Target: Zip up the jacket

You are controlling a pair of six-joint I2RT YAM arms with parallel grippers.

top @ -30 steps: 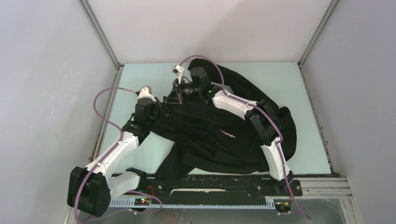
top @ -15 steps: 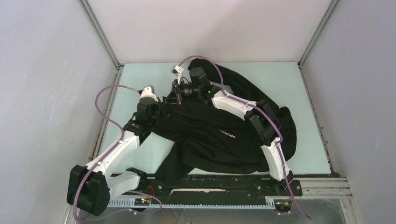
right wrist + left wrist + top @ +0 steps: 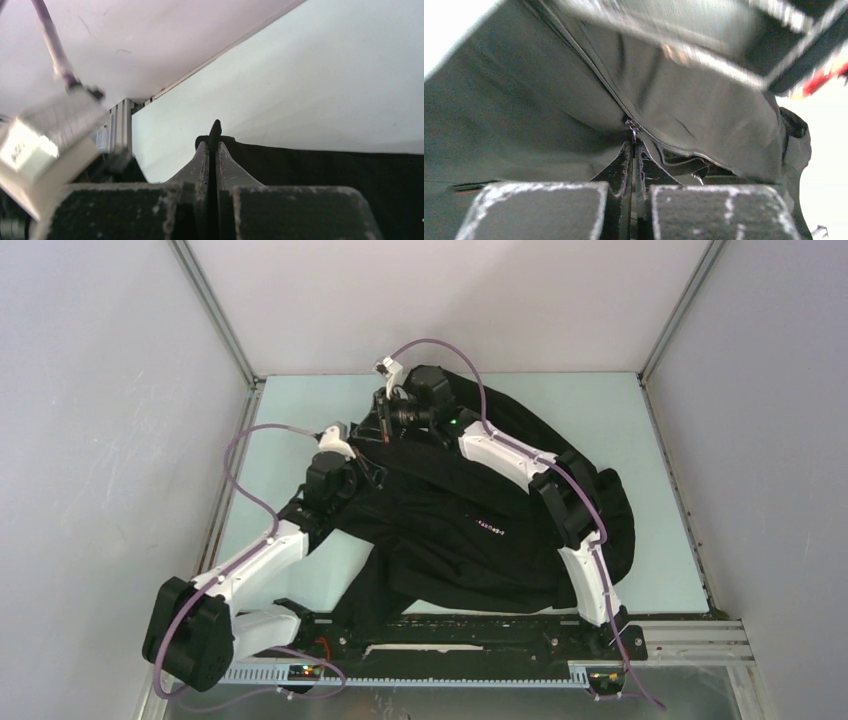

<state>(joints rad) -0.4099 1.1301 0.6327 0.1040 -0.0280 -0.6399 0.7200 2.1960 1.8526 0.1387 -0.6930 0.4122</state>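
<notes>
Pale table point(image 3: 620, 410) carries the jacket point(image 3: 450, 510), centred. My left gripper point(image 3: 632, 145) pinches its zipper pull point(image 3: 633, 131); the right gripper point(image 3: 216, 142) pinches its cloth edge.

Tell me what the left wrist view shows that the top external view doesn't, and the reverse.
Only left wrist: the zipper slider with its small pull, the zipper line running up-left from it, and the left claw shut with its tips just under that pull. Whether it pinches the pull is unclear.
Only top external: the pale lettering on the chest, and the garment's whole outline on the table.
Both: the black jacket, with the left claw at its front opening.
</notes>
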